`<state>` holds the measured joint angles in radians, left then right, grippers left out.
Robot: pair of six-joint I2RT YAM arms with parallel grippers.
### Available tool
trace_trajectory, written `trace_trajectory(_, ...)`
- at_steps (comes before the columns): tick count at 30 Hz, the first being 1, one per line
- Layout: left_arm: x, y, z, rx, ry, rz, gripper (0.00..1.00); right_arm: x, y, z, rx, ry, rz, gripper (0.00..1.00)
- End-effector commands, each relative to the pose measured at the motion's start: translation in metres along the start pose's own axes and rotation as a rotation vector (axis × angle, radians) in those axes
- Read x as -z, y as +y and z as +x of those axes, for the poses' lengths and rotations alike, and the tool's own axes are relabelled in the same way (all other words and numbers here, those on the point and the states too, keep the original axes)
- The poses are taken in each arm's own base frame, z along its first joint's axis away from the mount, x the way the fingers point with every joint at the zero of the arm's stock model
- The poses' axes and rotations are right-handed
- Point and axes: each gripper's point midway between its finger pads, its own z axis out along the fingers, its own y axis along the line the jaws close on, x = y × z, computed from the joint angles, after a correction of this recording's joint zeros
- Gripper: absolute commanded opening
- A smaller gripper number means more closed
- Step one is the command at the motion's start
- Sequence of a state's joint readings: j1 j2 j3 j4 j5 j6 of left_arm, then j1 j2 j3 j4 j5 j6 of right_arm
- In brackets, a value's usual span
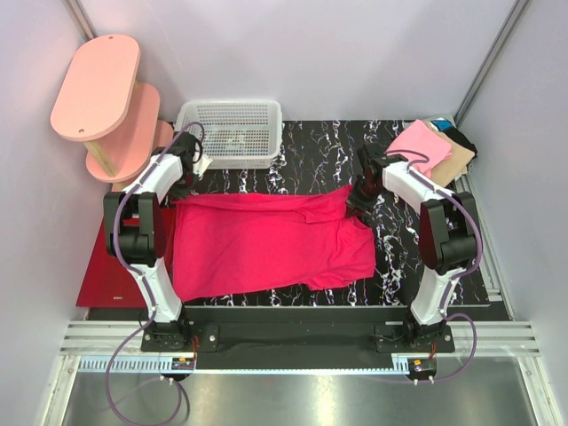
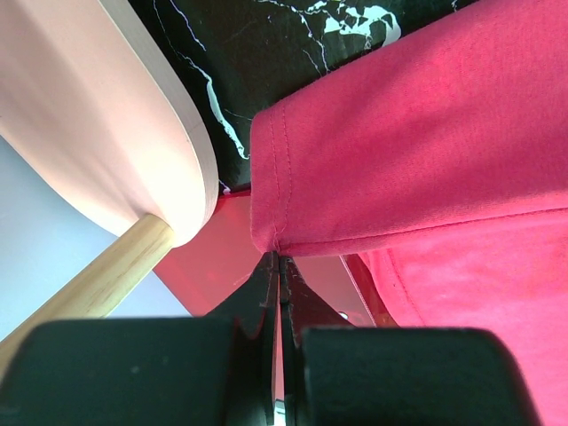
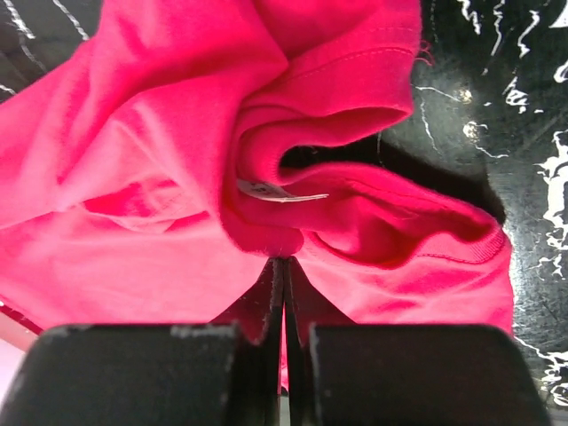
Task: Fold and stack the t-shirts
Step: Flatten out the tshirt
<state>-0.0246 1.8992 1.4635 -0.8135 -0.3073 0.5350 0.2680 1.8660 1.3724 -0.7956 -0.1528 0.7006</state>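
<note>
Step in hand: folding the magenta-red t-shirt (image 1: 266,244). The stacking step has not yet begun for this garment.

Position of the garment, referenced to the white mesh basket (image 1: 232,160):
- The shirt lies spread on the bench (image 1: 399,257), just on the near side of the basket, and extends past the basket on both sides.
- Its hem end is toward the basket's left side. Its collar end is toward the basket's right side.
- The folded t-shirts (image 1: 426,146) sit to the right of the basket, well apart from the spread shirt.

State of each gripper:
- Left gripper (image 2: 279,263): clenched on the far hem corner of the shirt. The stitched hem sits directly at the fingertips, near the basket's near-left corner.
- Right gripper (image 3: 284,262): clenched on bunched cloth at the collar. The neck label shows just beyond the fingertips, to the right of the basket and nearer than it.

Next move, as judged: carry the far edge away from the basket and over the near edge. Both arms should travel together and level, so the held edge stays taut and the halves meet squarely. The collar cloth is gathered, so a skewed crease is likely if one side leads.
</note>
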Motion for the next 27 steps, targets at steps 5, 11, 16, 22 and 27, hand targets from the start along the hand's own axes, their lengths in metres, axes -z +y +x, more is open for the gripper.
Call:
trace_trajectory(5,0.032,0.025,-0.007,0.028,-0.080,-0.078,0.00,0.070,0.029,-0.014,0.024,-0.146,-0.156,0.00)
trace_trajectory(11,0.069,0.036,-0.004,0.052,-0.147,-0.120,0.00,0.128,0.030,-0.007,0.055,-0.257,-0.236,0.00)
trace_trajectory(16,0.110,0.039,0.007,0.076,-0.210,-0.127,0.00,0.171,0.029,0.007,0.079,-0.311,-0.297,0.00)
trace_trajectory(22,0.160,0.027,0.034,0.085,-0.284,-0.087,0.00,0.247,0.028,0.025,0.121,-0.433,-0.410,0.00)
trace_trajectory(27,0.238,0.031,0.046,0.121,-0.431,-0.085,0.00,0.341,0.028,0.040,0.178,-0.633,-0.551,0.00)
